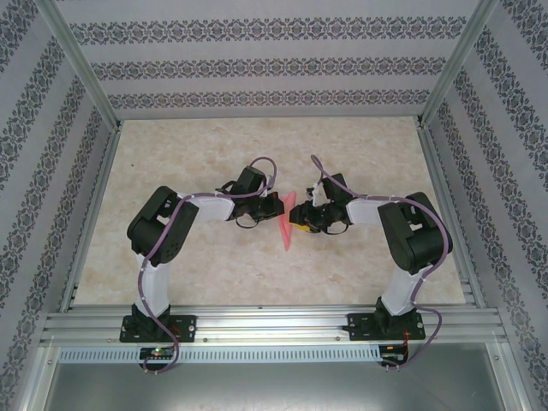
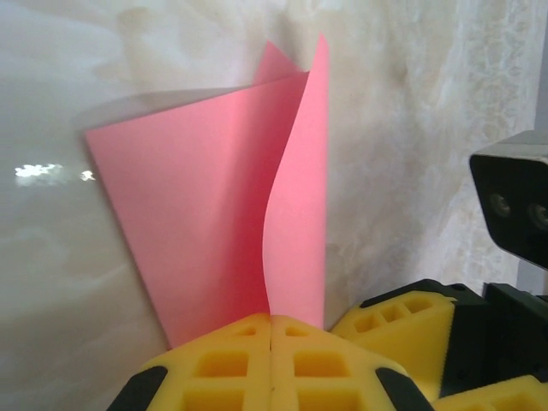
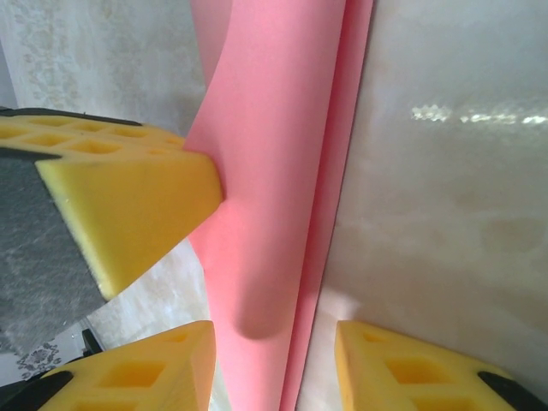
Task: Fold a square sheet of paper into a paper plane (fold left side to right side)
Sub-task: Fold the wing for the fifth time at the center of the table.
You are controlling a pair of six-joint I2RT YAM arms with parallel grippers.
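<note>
Left end effector (image 2: pixel 271 342) is clamped shut on the raised flap of the square sheet of paper (image 2: pixel 197 223), mid-bench (image 1: pixel 257 274). Just beside it, right end effector (image 3: pixel 274 342) stands open, fingers (image 3: pixel 411 368) straddling the folded sheet.

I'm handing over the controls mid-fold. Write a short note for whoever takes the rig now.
The left gripper is shut, pinching the near edge of the raised flap of the square sheet of paper.
The right gripper is open, with one finger on either side of the sheet and no clamp on it.
The paper is mid-table between the arms. One half slants up from the table; the other stands up, bowed.
Done: the flap is lifted for the next fold.
Left: lay the flap across, press the crease, then make all the later plane folds.
</note>
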